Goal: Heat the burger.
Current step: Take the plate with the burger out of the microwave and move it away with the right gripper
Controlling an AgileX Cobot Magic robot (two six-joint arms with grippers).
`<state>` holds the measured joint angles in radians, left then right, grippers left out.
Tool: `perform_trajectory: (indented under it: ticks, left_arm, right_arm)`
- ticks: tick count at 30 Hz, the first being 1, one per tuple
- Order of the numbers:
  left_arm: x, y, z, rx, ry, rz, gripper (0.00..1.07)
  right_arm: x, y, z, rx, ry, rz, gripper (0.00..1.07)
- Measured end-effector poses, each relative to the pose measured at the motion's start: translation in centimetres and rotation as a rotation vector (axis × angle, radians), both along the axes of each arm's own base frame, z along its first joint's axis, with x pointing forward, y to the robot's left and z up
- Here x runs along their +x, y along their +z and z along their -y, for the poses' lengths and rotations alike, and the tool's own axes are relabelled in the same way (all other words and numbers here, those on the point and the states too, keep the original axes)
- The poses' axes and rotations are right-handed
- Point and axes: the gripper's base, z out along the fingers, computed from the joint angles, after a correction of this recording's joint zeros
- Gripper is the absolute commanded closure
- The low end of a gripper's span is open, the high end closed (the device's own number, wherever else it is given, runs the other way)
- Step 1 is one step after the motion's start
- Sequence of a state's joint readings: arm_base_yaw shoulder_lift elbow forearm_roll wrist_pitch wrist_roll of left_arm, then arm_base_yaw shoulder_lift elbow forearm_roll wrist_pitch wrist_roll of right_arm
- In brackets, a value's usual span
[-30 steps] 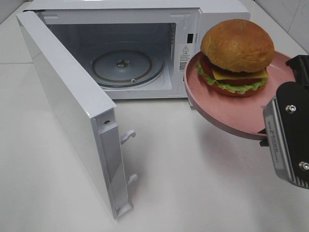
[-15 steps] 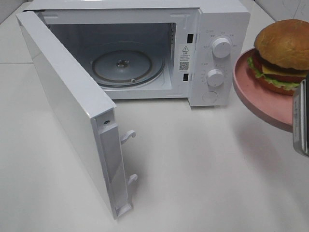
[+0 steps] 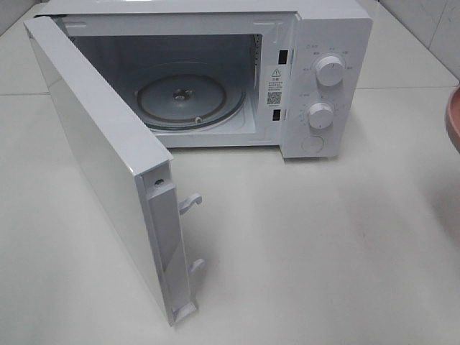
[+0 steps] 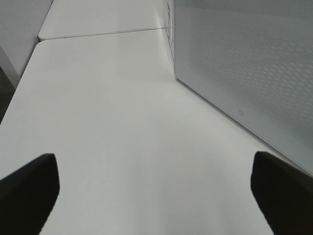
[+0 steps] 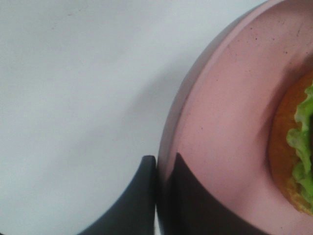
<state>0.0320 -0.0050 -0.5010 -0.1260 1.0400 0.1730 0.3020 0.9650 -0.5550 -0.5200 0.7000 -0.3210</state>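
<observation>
The burger (image 5: 293, 147) shows only in the right wrist view, as an orange-brown bun edge with green lettuce, lying on the pink plate (image 5: 225, 122). My right gripper (image 5: 162, 162) is shut on the plate's rim, one dark finger on each side of it. In the high view only a sliver of the plate (image 3: 454, 118) shows at the right edge, and the burger and both arms are out of that frame. My left gripper (image 4: 156, 196) hangs open over the bare table beside the microwave door (image 4: 244, 73), with nothing between its fingers.
The white microwave (image 3: 323, 36) stands at the back with its door (image 3: 93, 144) swung wide open toward the front left. A glass turntable (image 3: 190, 97) lies inside. Two knobs (image 3: 329, 70) sit on its right panel. The white table (image 3: 323, 251) stretches in front.
The right arm has carried the plate and burger to the right, from in front of the microwave's panel almost out of the high view. The microwave and its door have not moved.
</observation>
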Motion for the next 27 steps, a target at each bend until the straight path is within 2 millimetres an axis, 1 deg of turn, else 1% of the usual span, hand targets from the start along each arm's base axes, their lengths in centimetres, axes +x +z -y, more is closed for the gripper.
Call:
perform_trajectory:
  ticks: [1,2,4,6,9,12,14,18,20,21,22,23,25,27]
  left_arm:
    - [0.0,0.0,0.0,0.0,0.0,0.0,0.06]
    - [0.0,0.0,0.0,0.0,0.0,0.0,0.06]
    - [0.0,0.0,0.0,0.0,0.0,0.0,0.06]
    - [0.0,0.0,0.0,0.0,0.0,0.0,0.06]
    - [0.0,0.0,0.0,0.0,0.0,0.0,0.06]
    - [0.0,0.0,0.0,0.0,0.0,0.0,0.06]
    - [0.0,0.0,0.0,0.0,0.0,0.0,0.06]
    - [0.0,0.0,0.0,0.0,0.0,0.0,0.06]
    - [0.0,0.0,0.0,0.0,0.0,0.0,0.06]
    - [0.0,0.0,0.0,0.0,0.0,0.0,0.06]
    - [0.0,0.0,0.0,0.0,0.0,0.0,0.06]
    - [0.0,0.0,0.0,0.0,0.0,0.0,0.06]
    - [0.0,0.0,0.0,0.0,0.0,0.0,0.06]
    - [0.0,0.0,0.0,0.0,0.0,0.0,0.06]
  right_arm:
    - [0.0,0.0,0.0,0.0,0.0,0.0,1.07]
    - [0.3,-0.2,0.3,0.014,-0.064,0.002,1.07]
    - [0.4,-0.3,0.4,0.018,-0.091,0.002,1.07]
    - [1.0,-0.8,0.8,0.02,-0.175,0.006,1.07]
    - [1.5,-1.2,0.9,0.021,-0.227,0.012,1.06]
    - [1.6,-1.3,0.9,0.019,-0.244,0.015,1.06]
    - [2.4,-1.8,1.1,0.011,-0.315,0.041,1.06]
    - [2.9,-2.3,1.3,0.014,-0.384,0.065,1.06]
    - [3.5,-3.0,1.3,0.027,-0.447,0.076,1.06]
    - [3.5,-3.0,1.3,0.027,-0.447,0.076,1.06]
    - [3.9,-3.4,1.2,0.036,-0.483,0.078,1.06]
    - [3.9,-3.4,1.2,0.036,-0.483,0.078,1.06]
    - [4.4,-4.3,1.2,0.05,-0.529,0.077,1.06]
    - [4.6,-4.6,1.2,0.057,-0.548,0.072,1.06]
